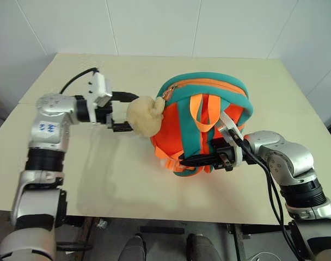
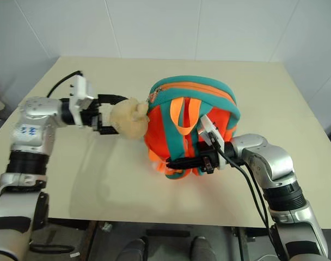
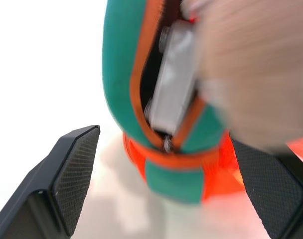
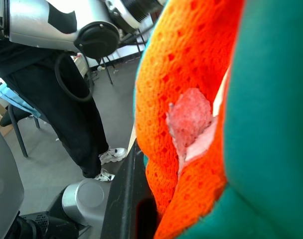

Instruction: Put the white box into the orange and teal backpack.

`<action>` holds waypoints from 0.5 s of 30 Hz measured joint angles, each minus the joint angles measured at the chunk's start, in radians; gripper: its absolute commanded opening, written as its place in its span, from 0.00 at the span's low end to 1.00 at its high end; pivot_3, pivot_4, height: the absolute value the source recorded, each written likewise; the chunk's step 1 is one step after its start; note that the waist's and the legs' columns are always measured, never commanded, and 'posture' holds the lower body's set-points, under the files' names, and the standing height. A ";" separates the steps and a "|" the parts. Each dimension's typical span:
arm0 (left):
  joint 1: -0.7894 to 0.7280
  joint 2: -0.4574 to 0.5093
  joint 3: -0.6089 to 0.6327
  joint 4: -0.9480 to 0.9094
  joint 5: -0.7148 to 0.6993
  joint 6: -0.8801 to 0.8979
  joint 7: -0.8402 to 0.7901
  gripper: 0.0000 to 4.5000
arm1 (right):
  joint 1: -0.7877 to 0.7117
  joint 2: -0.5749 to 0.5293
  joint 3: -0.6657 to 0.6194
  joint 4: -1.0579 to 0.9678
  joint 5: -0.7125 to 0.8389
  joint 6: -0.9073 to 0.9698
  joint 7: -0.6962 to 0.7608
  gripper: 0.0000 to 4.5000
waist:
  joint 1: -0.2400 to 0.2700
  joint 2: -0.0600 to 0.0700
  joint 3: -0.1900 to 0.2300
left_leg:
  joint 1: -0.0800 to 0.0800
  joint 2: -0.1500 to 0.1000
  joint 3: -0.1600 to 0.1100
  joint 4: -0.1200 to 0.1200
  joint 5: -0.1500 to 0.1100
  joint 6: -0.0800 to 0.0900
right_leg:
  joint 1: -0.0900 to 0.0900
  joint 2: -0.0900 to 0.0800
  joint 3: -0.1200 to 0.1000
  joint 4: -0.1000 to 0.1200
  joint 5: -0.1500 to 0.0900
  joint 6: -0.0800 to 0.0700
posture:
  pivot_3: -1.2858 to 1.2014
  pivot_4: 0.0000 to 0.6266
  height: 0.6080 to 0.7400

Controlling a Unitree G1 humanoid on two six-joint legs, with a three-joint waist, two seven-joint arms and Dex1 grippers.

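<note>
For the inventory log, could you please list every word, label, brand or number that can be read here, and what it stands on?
None can be read.
Left arm: small blue marks on the grey shell, too small to read.
White box, inside the backpack's open zip: no lettering can be made out.
Backpack and plush toy: no text visible.

Lab, white panel walls (image 1: 154, 27), bare table (image 1: 127, 179)

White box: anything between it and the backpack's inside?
Nothing visible. In the left wrist view the white box already sits inside the backpack, in its unzipped slot. The plush toy hangs beside that opening, between the open left gripper and the backpack, not across the box's way.
</note>
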 measured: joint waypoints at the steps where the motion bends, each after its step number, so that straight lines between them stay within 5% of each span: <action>1: 0.022 0.015 0.013 -0.028 -0.007 0.013 0.001 0.99 | 0.000 0.000 0.000 0.006 -0.003 -0.005 0.001 0.06 | 0.000 0.000 0.000 | 0.000 0.000 0.000 0.000 0.000 0.000 | 0.000 0.000 0.000 0.000 0.000 0.000 | 0.52 0.24 1.00; 7: 0.094 0.017 0.032 -0.150 -0.035 0.059 0.047 0.99 | -0.002 -0.001 0.001 0.041 -0.017 -0.029 0.009 0.06 | 0.001 0.000 0.000 | 0.000 0.000 0.000 0.000 0.000 0.000 | 0.000 0.000 0.000 0.001 0.000 0.000 | 0.52 0.24 1.00; 10: 0.096 0.000 0.026 -0.153 -0.033 0.062 0.082 0.86 | -0.008 0.000 0.006 0.050 -0.025 -0.039 0.011 0.06 | 0.001 0.000 0.000 | 0.000 0.000 0.000 0.000 0.000 0.001 | 0.000 0.000 0.000 0.001 0.000 0.000 | 0.52 0.24 1.00; 15: 0.101 0.000 0.018 -0.147 -0.032 0.063 0.087 0.50 | -0.012 0.001 0.008 0.052 -0.035 -0.042 0.011 0.06 | -0.002 0.000 0.000 | 0.000 0.000 0.000 0.000 0.000 0.001 | 0.000 0.000 0.000 0.001 0.000 0.000 | 0.52 0.24 1.00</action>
